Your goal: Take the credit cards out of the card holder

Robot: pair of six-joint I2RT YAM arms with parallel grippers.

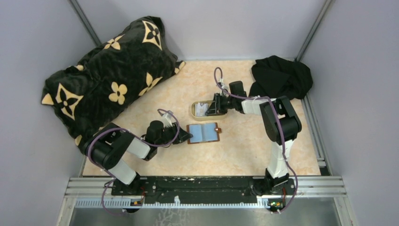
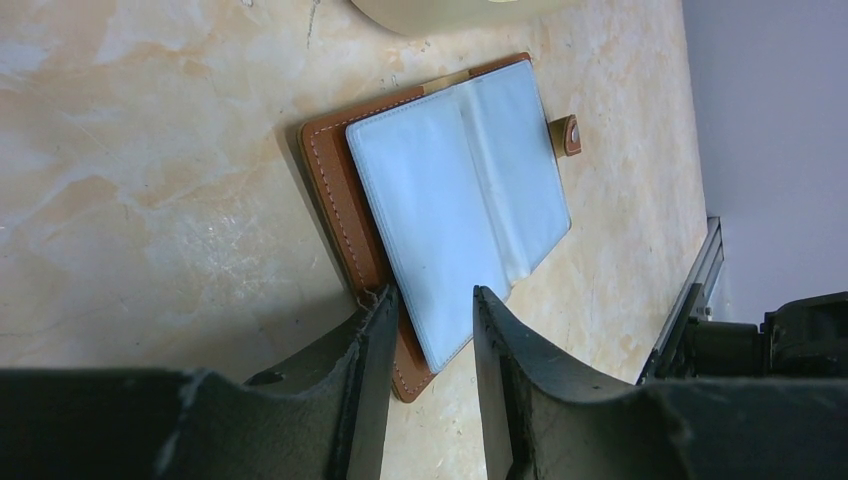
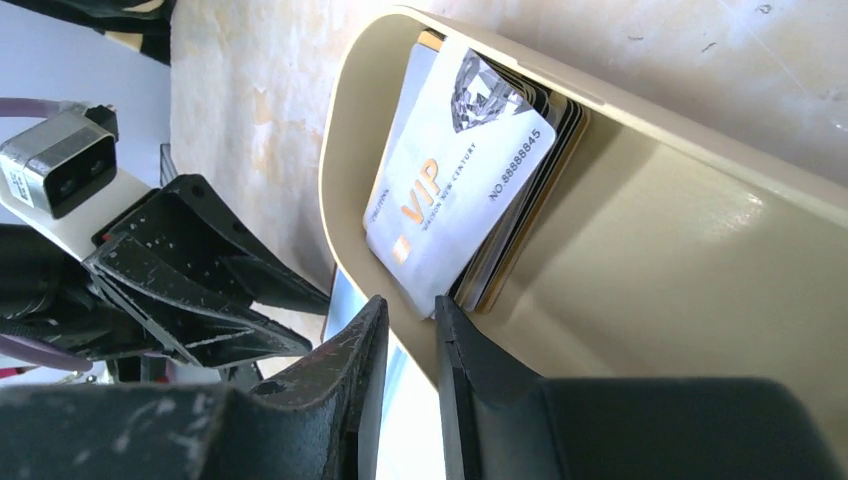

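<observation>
The tan oval shallow tray (image 3: 650, 250), just beyond the wallet, holds the stacked credit cards (image 3: 450, 170), a white VIP one on top. The right gripper (image 3: 408, 305) is slightly open and empty at its rim. The brown folding card holder (image 2: 460, 190) lies open on the marbled beige tabletop (image 1: 244, 150). The left gripper (image 2: 432, 292) straddles the holder's left corner; whether it pinches is unclear.

The white VIP card (image 3: 455, 170) covers the other credit cards (image 3: 515, 215) stacked beneath it in the tan tray (image 3: 700, 260). I see only their edges, not their faces or how many there are. The tray runs off the right and bottom of my right wrist view. My left gripper (image 2: 433, 305) hides part of the card holder's (image 2: 460, 190) near edge. I cannot tell whether any card sits in its pale pockets.
</observation>
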